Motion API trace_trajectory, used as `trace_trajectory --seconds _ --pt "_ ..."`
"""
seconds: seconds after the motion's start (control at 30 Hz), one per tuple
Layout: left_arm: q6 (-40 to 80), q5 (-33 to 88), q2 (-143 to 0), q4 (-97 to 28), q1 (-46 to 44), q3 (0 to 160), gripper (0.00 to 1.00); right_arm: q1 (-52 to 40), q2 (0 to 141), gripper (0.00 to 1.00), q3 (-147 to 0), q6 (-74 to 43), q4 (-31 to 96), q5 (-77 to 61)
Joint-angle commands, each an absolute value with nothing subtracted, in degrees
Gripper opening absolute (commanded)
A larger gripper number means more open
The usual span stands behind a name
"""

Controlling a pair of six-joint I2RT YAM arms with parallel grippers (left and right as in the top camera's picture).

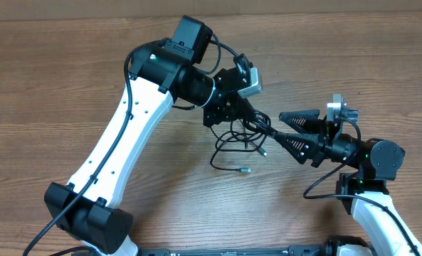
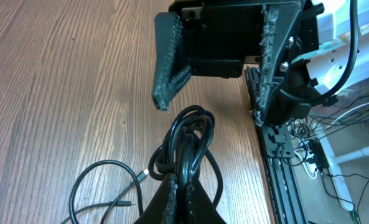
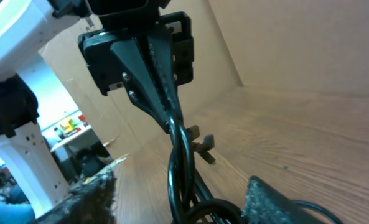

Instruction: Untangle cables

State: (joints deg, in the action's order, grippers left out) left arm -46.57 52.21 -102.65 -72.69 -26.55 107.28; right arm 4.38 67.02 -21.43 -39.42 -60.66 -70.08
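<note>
Left claw [image 1: 265,126] pinching cables [image 1: 233,135], right claw [image 1: 276,124] spread beside it

Counter [image 1: 68,64]: brown wood grain, smooth, low sheen under the lights. Cables [image 2: 187,134]: black jacket, smooth and glossy, highlights running along the loops. Plug tips [image 1: 245,169]: bright bare metal, as far as I can see. My left claw [image 2: 180,186]: matt black plastic, with finely ribbed pads. My right claw [image 2: 209,109]: the same matt black; inner faces of its fingers [image 2: 168,68] rough, toothed, greyish. My arm links [image 1: 125,135]: white shells, plastic by the look, smooth, slightly glossy. Joints [image 1: 186,75]: black, satin finish. Camera housing [image 1: 250,82] at my left wrist: pale grey, matt
</note>
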Motion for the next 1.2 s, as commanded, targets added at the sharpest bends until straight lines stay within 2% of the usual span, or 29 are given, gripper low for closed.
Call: trace_trajectory --seconds 0.0,0.2,0.53,0.8,1.17 --pt "-48.0 54.4 -102.8 -72.8 -26.7 107.8 0.04 4.2 67.0 0.61 -22.6 -38.5 -60.2 -71.3" --pt "-47.6 58.6 -102.8 -71.6 -26.7 107.8 0.04 4.2 67.0 0.50 -22.6 -37.2 -55.6 -73.9" --pt "-45.1 59.0 -102.8 -69.8 -26.7 107.8 0.04 4.2 67.0 0.27 -22.6 -37.2 -55.6 -76.2" --pt "-44.5 59.8 -102.8 -69.3 -26.7 107.8 0.04 4.2 67.0 0.05 -22.6 -37.2 -55.6 -77.6" --pt "-44.5 59.8 -102.8 -68.8 -26.7 107.8 0.04 4.2 67.0 0.04 -22.6 -37.3 -55.5 -80.3"
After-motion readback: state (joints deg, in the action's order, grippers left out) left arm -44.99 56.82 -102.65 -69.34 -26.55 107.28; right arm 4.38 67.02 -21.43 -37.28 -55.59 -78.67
